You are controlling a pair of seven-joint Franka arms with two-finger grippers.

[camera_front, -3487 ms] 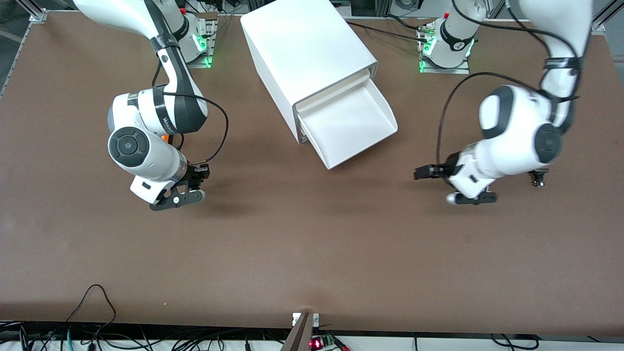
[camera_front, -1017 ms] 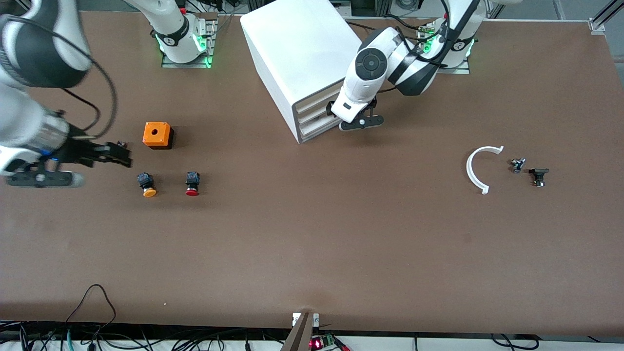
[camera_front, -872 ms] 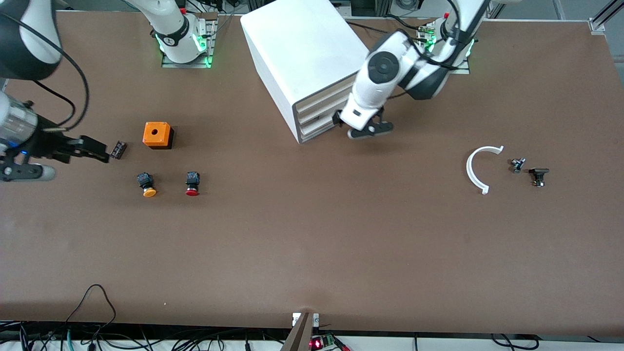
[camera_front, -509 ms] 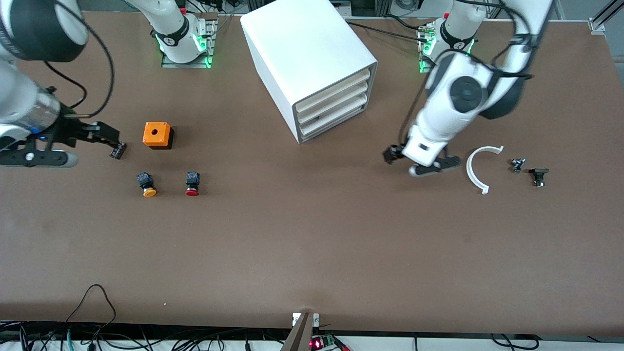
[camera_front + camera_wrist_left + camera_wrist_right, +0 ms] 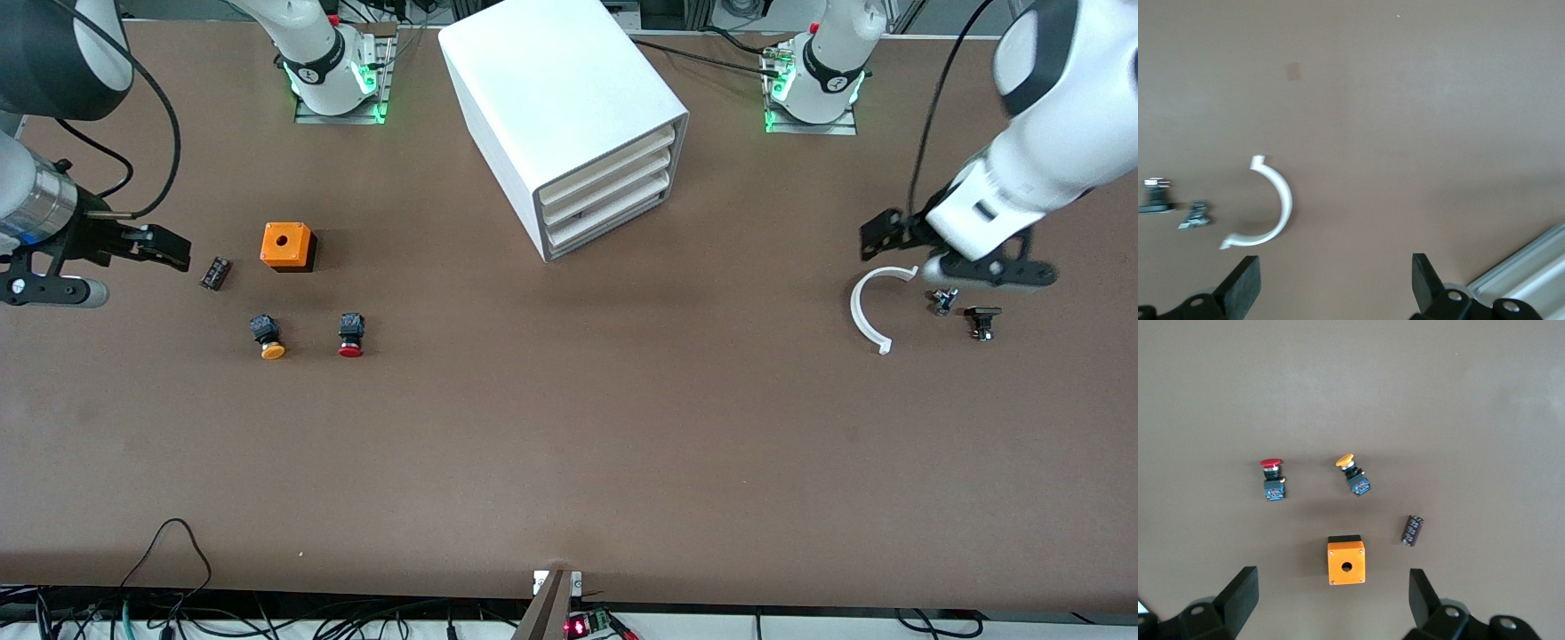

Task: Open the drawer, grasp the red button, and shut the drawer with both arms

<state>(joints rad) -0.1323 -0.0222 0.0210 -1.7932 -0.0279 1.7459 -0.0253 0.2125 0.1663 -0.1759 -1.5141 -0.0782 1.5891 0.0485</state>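
We see the cabinet (image 5: 569, 124) w/ all 3 drawers (image 5: 613, 191) shut; the red button (image 5: 351, 335) lies on the bench (image 5: 569, 444) at 8 o'clock from it, beside an orange-cap button (image 5: 267, 338); right gripper (image 5: 98, 267) hangs over the bench at that end, jaws wide, holding nothing; left gripper (image 5: 960, 258) hangs over a white curved clip (image 5: 864, 311), jaws wide, empty.

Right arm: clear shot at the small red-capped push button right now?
Probably yes. The red-capped push button lies in the open on the brown table, apart from the orange-capped button beside it. The right gripper, open and empty, is over the right arm's end of the table, nothing between.
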